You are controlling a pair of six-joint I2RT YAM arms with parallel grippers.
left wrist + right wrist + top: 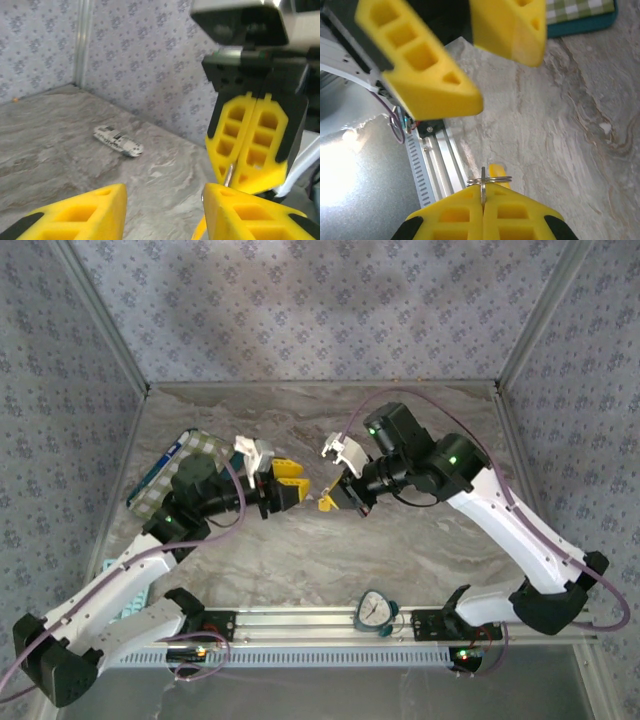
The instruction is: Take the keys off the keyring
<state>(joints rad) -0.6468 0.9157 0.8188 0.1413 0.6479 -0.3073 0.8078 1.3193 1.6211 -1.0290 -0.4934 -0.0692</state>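
Grey-veined marble makes up the worktop, walled on three sides by blue-patterned panels. From above we see both arms bent inward, so that the left tool and the right tool face each other near the middle, close but apart. That overhead view also gives us the layout: a green checked cloth on a teal pad at the left beside the left arm, and a small round dial on the metal rail between the two bases. The ring and key are too small for us to make out there. The right wrist view supplies the detail: the right tool is clenched, its yellow fingers pressed flat together on a thin metal stem. The keyring lies across the fingertips and the yellow head of the key sits just beyond it, all held above the worktop. Ahead of it hangs the left tool, released, its two fingers spread with nothing between them. A corner of the cloth and a stretch of the rail sit behind. From the left wrist we look the other way. The left tool gapes at the bottom, and the right tool is directly in front with its fingers closed and a sliver of metal at the tip. A small white-and-dark oblong object lies on the marble farther off, and we cannot tell what it is.
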